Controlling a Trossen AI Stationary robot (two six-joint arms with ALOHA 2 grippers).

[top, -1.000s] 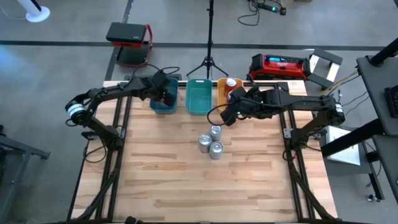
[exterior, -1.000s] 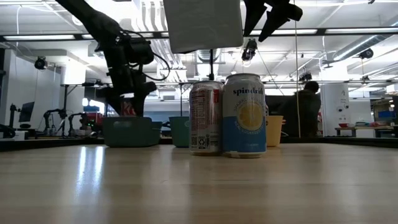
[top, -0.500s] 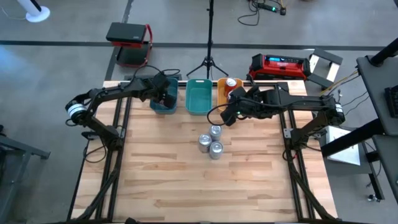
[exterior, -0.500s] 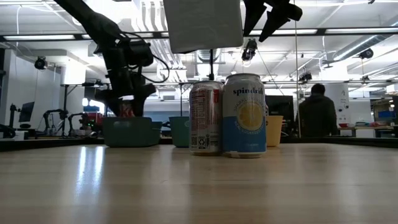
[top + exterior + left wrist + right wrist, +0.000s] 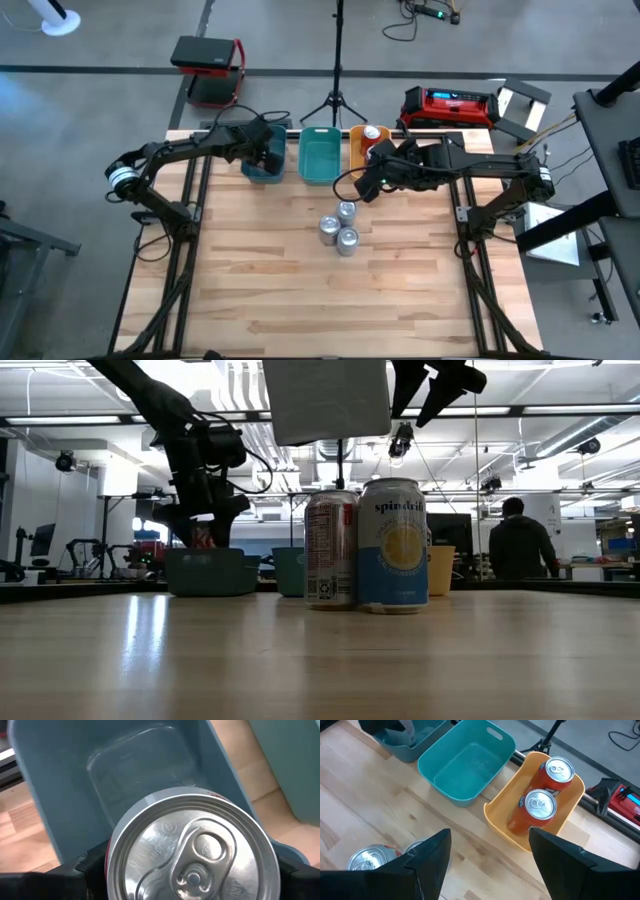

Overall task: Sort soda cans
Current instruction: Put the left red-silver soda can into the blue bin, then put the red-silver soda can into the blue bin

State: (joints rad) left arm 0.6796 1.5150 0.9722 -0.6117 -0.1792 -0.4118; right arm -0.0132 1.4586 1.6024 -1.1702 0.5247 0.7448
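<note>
a: where is the left gripper (image 5: 268, 153)?

b: over the grey-blue rectangular plastic bin (image 5: 60, 785) at the far edge of the wooden table (image 5: 260, 290), toward its far left corner. a red-sided metal can with a shiny silver top (image 5: 192, 852) sits between its dark fingers (image 5: 95, 865), upright, inside the bin's walls.

a: clenched on it?

b: the fingers flank the can closely on both sides, but whether they press it or have let go, i cannot tell.

a: and the right gripper (image 5: 368, 183)?

b: it hangs above the table just in front of the orange rectangular plastic bin (image 5: 496, 811), fingers (image 5: 427, 865) spread apart, nothing between them.

a: the other cans?

b: two orange-red cans with silver tops (image 5: 540, 805) stand upright in the orange bin, touching. the teal rectangular plastic bin (image 5: 465, 767) between the two other bins holds nothing. three silver-topped cans (image 5: 339, 229) stand clustered near the middle of the table, touching; the low view shows one with a yellow circle on a blue label (image 5: 393, 546) and one with red-and-white print (image 5: 331, 550).

a: anyone around?

b: a person in dark clothes (image 5: 522, 544) stands in the room beyond the table.
</note>
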